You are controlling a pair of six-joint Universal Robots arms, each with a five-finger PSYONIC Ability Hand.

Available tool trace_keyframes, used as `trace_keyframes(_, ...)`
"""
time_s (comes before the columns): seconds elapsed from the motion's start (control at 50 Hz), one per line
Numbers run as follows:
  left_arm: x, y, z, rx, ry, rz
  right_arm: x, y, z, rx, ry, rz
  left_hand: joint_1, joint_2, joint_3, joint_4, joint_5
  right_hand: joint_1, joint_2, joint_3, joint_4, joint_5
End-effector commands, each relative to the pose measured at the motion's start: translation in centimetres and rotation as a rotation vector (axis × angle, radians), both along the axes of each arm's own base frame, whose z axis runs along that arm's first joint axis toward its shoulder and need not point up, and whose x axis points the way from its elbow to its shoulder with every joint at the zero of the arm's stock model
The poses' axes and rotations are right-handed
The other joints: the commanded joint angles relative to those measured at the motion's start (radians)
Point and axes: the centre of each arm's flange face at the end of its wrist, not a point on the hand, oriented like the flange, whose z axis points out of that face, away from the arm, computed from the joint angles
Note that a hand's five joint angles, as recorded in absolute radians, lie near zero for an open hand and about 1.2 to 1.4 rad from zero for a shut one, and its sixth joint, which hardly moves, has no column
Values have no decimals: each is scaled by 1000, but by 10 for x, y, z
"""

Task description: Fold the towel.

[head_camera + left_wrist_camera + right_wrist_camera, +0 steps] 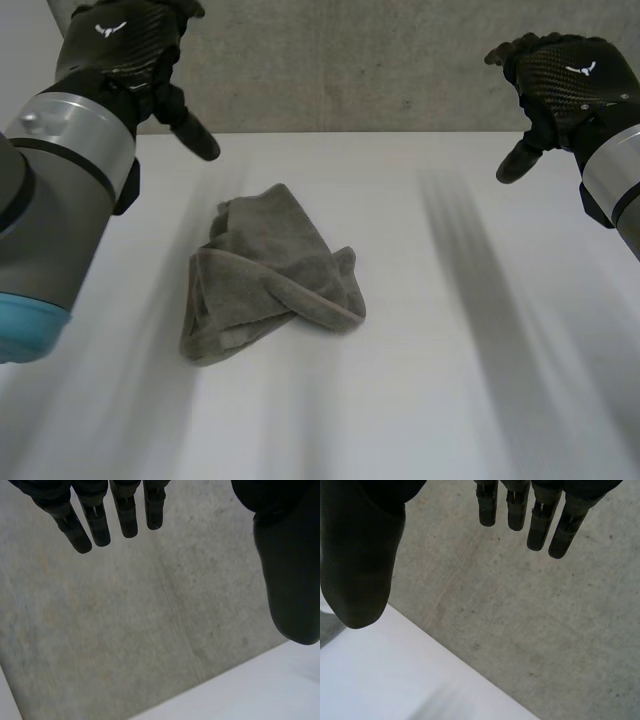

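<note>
— Looking at that towel (270,275), it's a crumpled grey heap on the white table (450,400), lying lower than both hands and between them, nearer the left hand (125,50) than the right hand (560,85).
— Soft stuff, I'd say. Light and limp; it'll sag and drag rather than keep any shape.
— So where would you take it?
— By an edge or a corner, if one can be picked out. The edge on the side toward the hands looks the plainest; the rest is bunched over itself.
— And the hands?
— Both raised, well clear of the cloth. Left fingers (95,520) point forward with the thumb apart, nothing in them. Right fingers (540,525) likewise: loose, released, touching nothing.
</note>
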Motion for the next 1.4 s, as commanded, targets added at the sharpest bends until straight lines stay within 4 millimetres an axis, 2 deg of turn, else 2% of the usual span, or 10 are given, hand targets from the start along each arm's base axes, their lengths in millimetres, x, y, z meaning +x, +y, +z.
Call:
trace_keyframes(0.02, 19, -11, -18, 149, -43, 34, -2, -4, -3, 65, -7, -5, -43, -30, -20, -35, -184, -51, -76, -68, -78, -52)
trace_keyframes(0.48, 31, -14, -35, 210, -85, 48, 3, -5, -16, 126, -13, 13, 21, 35, 45, 29, -119, -51, -76, -68, -78, -52)
trace_keyframes(0.54, 31, -16, -44, 231, -119, 7, 12, 0, -29, 169, 3, 50, 21, 35, 45, 29, -119, -51, -76, -68, -78, -52)
trace_keyframes(0.66, 41, -21, -79, 278, -298, -86, 57, 36, -88, 395, 21, 274, 21, 35, 45, 29, -119, -51, -76, -68, -78, -52)
trace_keyframes(0.88, 46, -30, -139, 252, -551, -114, 100, 51, -152, 571, 2, 411, 24, 38, 48, 32, -117, -50, -75, -67, -76, -51)
trace_keyframes(0.98, 39, -34, -169, 285, -581, -144, 118, 52, -184, 610, -5, 440, 89, 102, 112, 96, -52, 70, 45, 53, 43, 69)
trace_keyframes(1.14, 28, -38, -191, 282, -586, -170, 129, 39, -210, 596, -4, 396, 326, 339, 349, 334, 185, 351, 327, 334, 325, 351)
trace_keyframes(1.26, 19, -36, -199, 282, -590, -200, 130, 33, -211, 559, -7, 354, 691, 704, 714, 698, 550, 646, 621, 629, 619, 645)
trace_keyframes(1.3, 13, -34, -203, 278, -592, -226, 131, 29, -208, 533, -16, 337, 919, 932, 942, 926, 778, 888, 864, 871, 862, 887)
trace_keyframes(1.4, 3, -37, -192, 205, -571, -245, 131, 22, -202, 499, -31, 321, 1122, 1135, 1145, 1130, 981, 1169, 1144, 1152, 1143, 1168)
